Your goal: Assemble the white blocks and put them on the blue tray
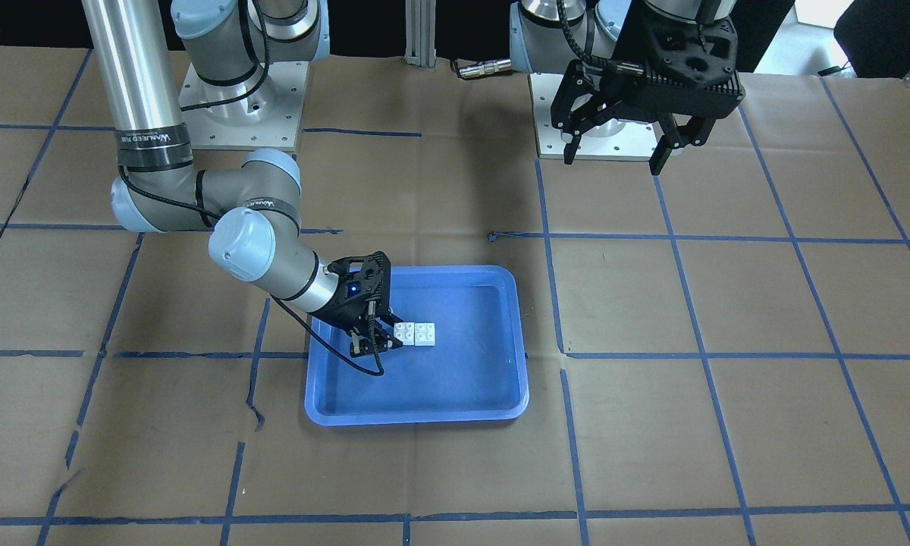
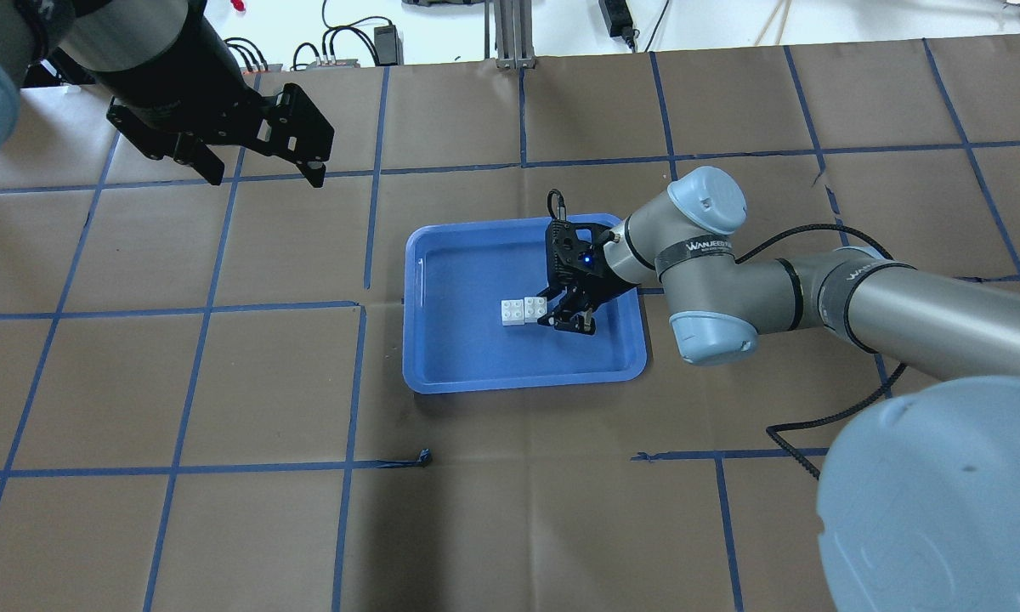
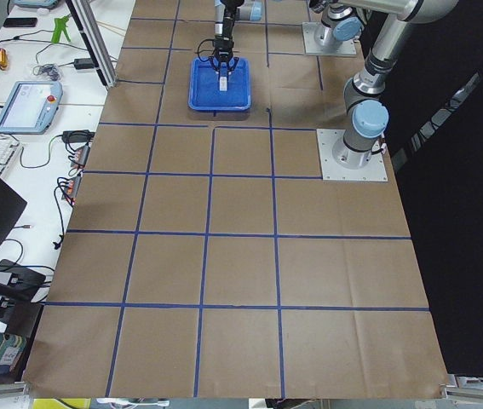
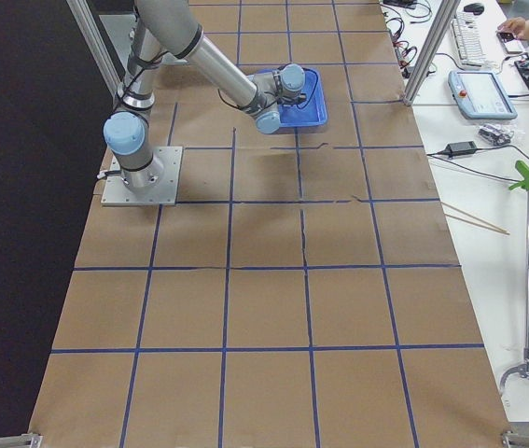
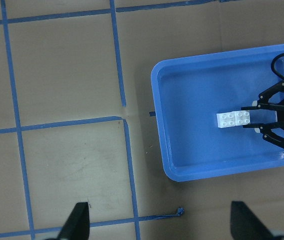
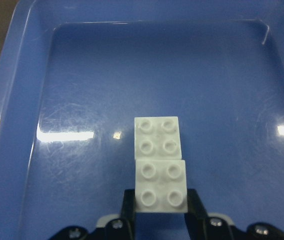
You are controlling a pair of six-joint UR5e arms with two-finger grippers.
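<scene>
Fingers, right arm: the right fingers (image 6: 129,207) are clenching the nearer of the two bricks, one finger pressing on each flank, low over the tray floor.
Blocks: the white blocks (image 6: 160,162) are lying flat with their studs facing up, butting end to end and forming one short bar.
Long axis: the bar is running straight out from the right fingers, roughly along the tray's long side, with its free end pointing toward the robot's left.
Place: the bar is sitting about mid-floor in the blue tray (image 2: 442,357), apart from every wall.
Obstruction: the right wrist is hanging over the tray's rim on the robot's right and covering that stretch of floor in the overhead view; its black cable (image 1: 369,371) is looping down beside the fingers.
Fingers, left arm: the left fingers (image 1: 661,155) are spreading wide and holding nothing, hanging high and well out from that arm's base, well apart from the tray.
Desk: the desk (image 2: 221,382), papered brown and gridded with blue tape, is carrying the tray; a tape scrap (image 2: 425,458) is lying near the tray.
</scene>
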